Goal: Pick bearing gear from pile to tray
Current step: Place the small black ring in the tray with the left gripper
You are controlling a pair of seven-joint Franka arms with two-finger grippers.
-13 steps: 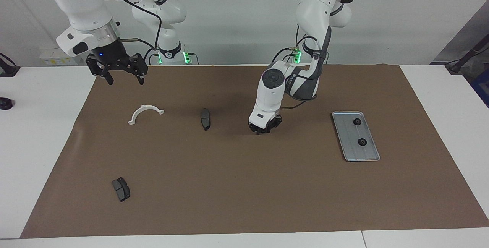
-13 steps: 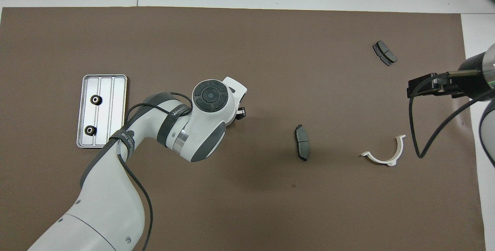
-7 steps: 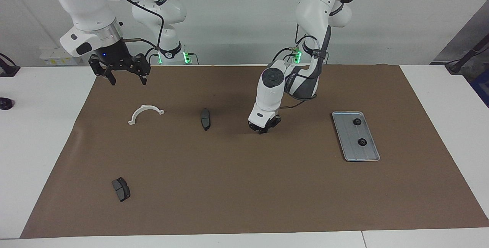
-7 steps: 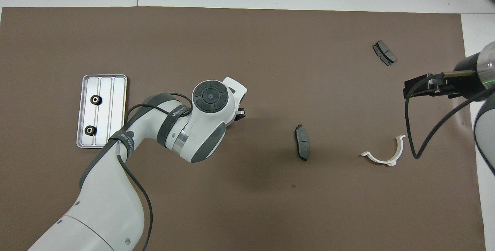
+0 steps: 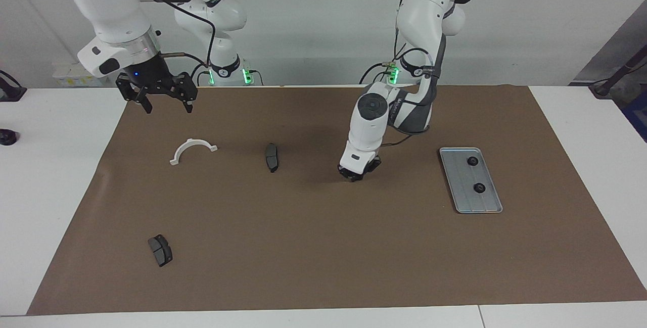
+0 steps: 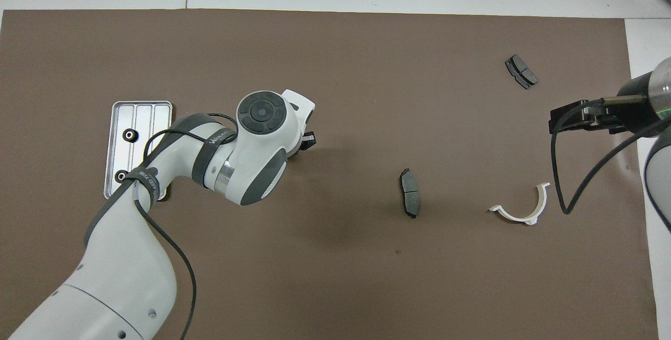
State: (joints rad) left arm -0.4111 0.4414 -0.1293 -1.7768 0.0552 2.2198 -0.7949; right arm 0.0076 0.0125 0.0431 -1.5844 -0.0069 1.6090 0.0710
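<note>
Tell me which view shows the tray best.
The facing view: the whole tray lies unobstructed there, with both small black round pieces on it fully visible. In the overhead view the left arm crosses the tray's nearer corner and partly hides one piece.

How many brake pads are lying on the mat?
2. One brake pad lies mid-mat beside the white bracket; the other brake pad lies farthest from the robots, toward the right arm's end. None looks hidden.

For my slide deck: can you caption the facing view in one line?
Left claw shut low over the brown mat near the tray holding two gears; right claw waits open above the white bracket.
</note>
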